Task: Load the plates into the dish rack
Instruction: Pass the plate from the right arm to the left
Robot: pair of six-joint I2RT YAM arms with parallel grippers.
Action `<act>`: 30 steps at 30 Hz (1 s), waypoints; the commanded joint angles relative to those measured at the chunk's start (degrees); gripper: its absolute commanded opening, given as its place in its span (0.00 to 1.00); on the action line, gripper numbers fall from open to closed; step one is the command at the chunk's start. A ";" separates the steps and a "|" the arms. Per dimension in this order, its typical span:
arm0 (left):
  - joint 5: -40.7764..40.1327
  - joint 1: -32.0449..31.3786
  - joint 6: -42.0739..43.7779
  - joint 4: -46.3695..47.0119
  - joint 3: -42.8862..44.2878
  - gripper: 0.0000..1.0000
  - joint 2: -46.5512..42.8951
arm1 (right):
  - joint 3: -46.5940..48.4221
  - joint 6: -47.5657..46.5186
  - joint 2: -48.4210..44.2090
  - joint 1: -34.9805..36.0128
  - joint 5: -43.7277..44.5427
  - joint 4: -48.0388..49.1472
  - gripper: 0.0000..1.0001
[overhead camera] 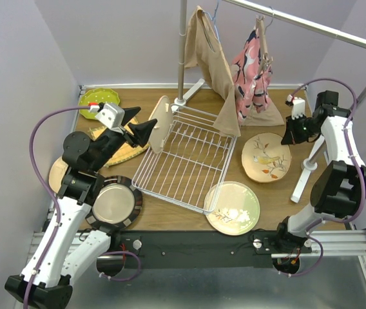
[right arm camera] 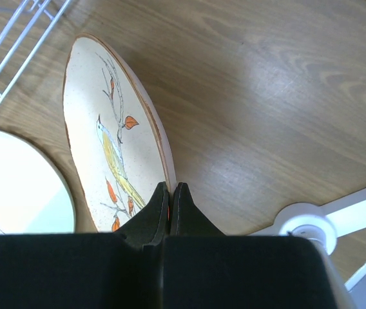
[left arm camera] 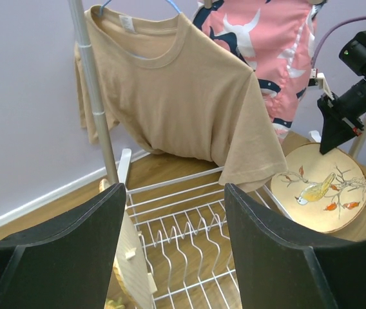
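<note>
View from above of a wooden tabletop [overhead camera: 170, 219] with a white wire rack [overhead camera: 192, 161] at its centre and two robot arms reaching in from the near edge.

One plate is loaded. A cream plate [overhead camera: 160, 122] stands on edge at the rack's left end. The left end effector [overhead camera: 145, 121] hovers just beside it with its jaws released and wide apart. The wrist view shows only rack wires between the fingers, so it holds nothing.

Four plates lie flat on the tabletop, outside the rack:
- A pale-green floral plate [overhead camera: 232, 207] sits at the rack's near right corner.
- A dark-rimmed silvery plate [overhead camera: 113, 203] sits at the near left.
- A lime dotted plate [overhead camera: 99, 98] sits in the far left corner.
- A cream plate [overhead camera: 55, 175] lies at the far left edge, partly hidden by the left arm.

A woven mat [overhead camera: 125, 151] lies under the left arm.

The right end effector [right arm camera: 170, 188] is clenched shut on a tan bird plate, holding it tilted to the right of the rack. Its tip is at the right rim of the bird plate.

A clothes rail stands behind the rack. A tan shirt [overhead camera: 218, 71] hangs from it over the rack's far right corner.

The task looks early: roughly one plate of six is racked. The bird plate seems to be next.
</note>
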 commanded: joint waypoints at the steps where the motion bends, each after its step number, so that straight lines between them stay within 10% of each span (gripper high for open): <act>1: 2.92 -1.55 3.90 2.55 1.19 0.72 1.56 | -1.97 2.55 -2.84 -0.12 -3.11 0.04 0.01; 30: -4.11 -26.51 25.52 3.96 3.04 0.72 10.96 | -7.16 6.41 -8.81 -0.12 -4.96 -2.77 0.00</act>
